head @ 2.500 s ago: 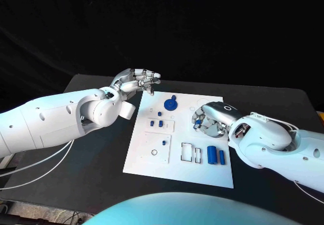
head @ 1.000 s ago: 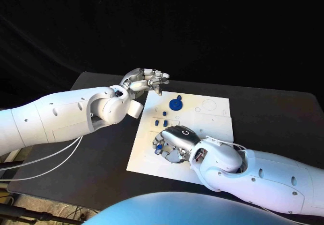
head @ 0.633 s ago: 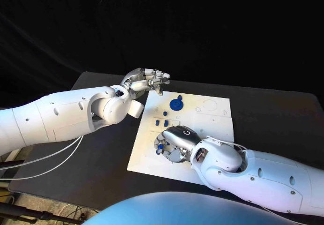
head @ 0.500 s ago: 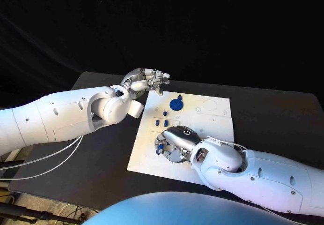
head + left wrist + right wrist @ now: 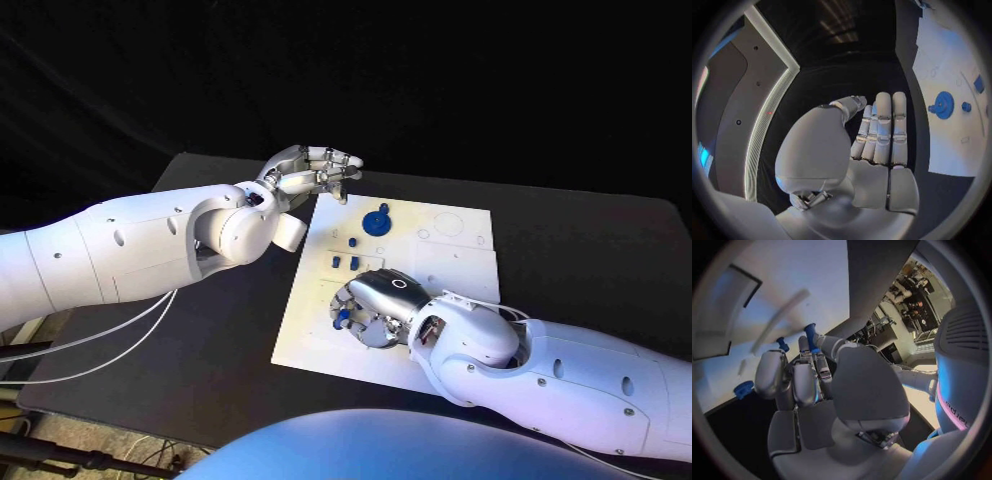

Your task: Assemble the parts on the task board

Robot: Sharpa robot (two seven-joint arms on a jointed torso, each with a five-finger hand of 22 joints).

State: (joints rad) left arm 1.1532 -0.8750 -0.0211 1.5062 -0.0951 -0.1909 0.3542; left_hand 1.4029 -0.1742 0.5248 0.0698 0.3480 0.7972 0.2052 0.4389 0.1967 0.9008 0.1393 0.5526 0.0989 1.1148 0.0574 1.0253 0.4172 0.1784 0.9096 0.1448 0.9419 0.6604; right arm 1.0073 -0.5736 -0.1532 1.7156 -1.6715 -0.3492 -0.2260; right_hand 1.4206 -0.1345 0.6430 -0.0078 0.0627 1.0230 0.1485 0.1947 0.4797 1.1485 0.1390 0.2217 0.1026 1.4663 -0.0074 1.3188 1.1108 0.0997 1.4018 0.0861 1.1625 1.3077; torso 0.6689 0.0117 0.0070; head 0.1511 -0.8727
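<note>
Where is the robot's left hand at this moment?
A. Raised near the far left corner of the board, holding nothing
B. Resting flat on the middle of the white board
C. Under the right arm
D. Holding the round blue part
A: the left hand is at the task board's far left corner, its fingers holding nothing.

task board [image 5: 447,250] – white | parts [image 5: 378,221] – blue | table [image 5: 577,240] – black

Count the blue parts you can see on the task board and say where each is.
5: a round disc part at the far end, one small peg, two pegs mid-board, one piece under the right robot hand. More may be hidden beneath it.
</note>
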